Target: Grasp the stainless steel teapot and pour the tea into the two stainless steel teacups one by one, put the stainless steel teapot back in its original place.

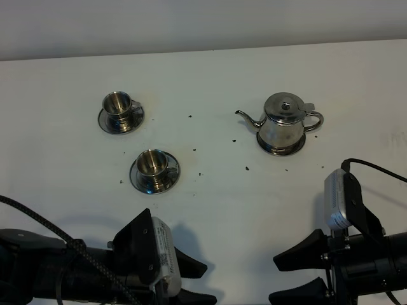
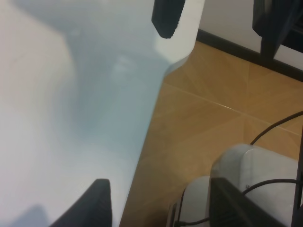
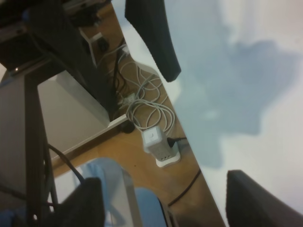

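Observation:
The stainless steel teapot (image 1: pixel 283 123) stands upright at the right of the white table, spout pointing left, on its round steel disc (image 1: pixel 280 149). Two steel teacups on saucers stand at the left: one farther back (image 1: pixel 118 105) and one nearer (image 1: pixel 151 164). My left gripper (image 1: pixel 198 282) is open and empty at the front edge, left of middle. My right gripper (image 1: pixel 291 278) is open and empty at the front edge, well in front of the teapot. Both wrist views show only open fingers (image 2: pixel 166 18) (image 3: pixel 156 38) over the table edge; no task object appears there.
Small dark specks (image 1: pixel 233 140) are scattered on the table between the cups and the teapot. The wrist views show the table's front edge (image 2: pixel 144 137), wood floor, a power strip (image 3: pixel 158 146) and cables below.

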`<move>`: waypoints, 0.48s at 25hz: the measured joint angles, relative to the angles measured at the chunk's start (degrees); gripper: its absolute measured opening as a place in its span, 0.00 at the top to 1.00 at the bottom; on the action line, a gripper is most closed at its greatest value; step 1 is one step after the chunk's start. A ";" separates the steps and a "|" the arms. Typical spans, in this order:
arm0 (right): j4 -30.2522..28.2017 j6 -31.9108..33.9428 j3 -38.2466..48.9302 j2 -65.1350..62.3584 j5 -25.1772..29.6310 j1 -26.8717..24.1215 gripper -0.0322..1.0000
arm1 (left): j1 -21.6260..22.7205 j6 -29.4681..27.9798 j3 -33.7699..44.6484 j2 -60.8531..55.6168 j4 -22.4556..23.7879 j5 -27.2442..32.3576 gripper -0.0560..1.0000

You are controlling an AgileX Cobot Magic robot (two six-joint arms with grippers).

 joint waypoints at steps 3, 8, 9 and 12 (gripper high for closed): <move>0.00 0.00 0.00 0.00 0.00 0.00 0.45 | 0.00 0.00 0.00 0.00 0.00 0.00 0.48; 0.00 0.16 0.00 0.00 0.00 0.00 0.45 | 0.00 0.00 0.00 0.00 0.00 0.00 0.48; 0.00 0.16 0.00 0.00 0.00 0.00 0.45 | 0.00 0.00 0.00 0.00 0.00 0.00 0.48; 0.00 0.16 0.00 0.00 0.00 0.00 0.45 | 0.00 0.00 0.00 0.00 0.00 0.00 0.48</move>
